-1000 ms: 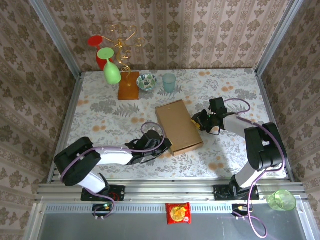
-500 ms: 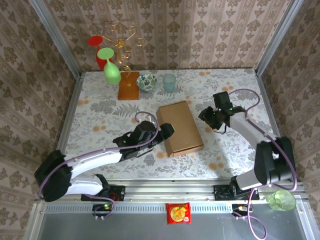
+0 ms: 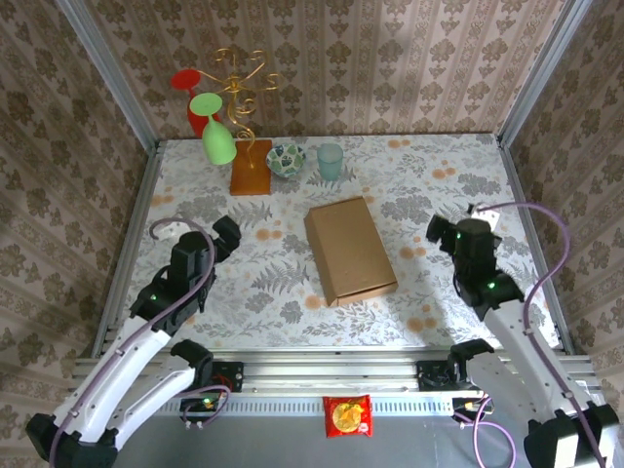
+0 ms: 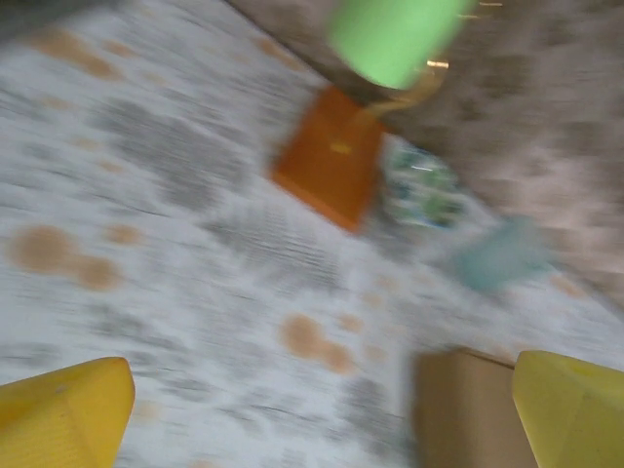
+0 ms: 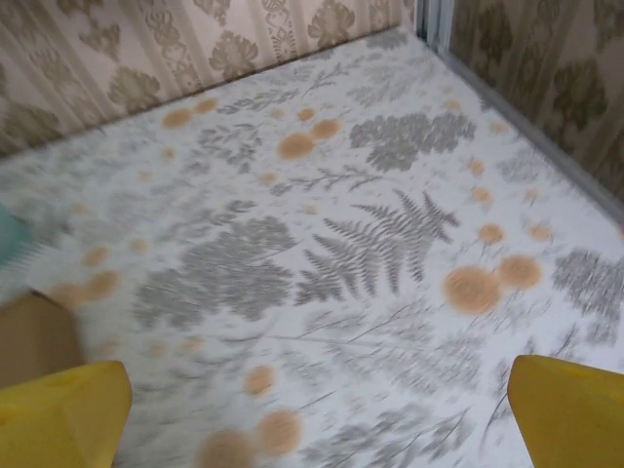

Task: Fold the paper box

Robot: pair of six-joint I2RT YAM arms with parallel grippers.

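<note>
One paper box [image 3: 349, 250]: long axis near-to-far, between left jaws and right jaws, both spread; right nearer.

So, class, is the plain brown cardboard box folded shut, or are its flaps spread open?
Folded shut: the plain brown cardboard box lies as one closed rectangle, with no flap spread out.

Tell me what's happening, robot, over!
Left gripper open, right gripper open, both apart from box. Box mid-table, unheld. Nothing blocking it.
</note>
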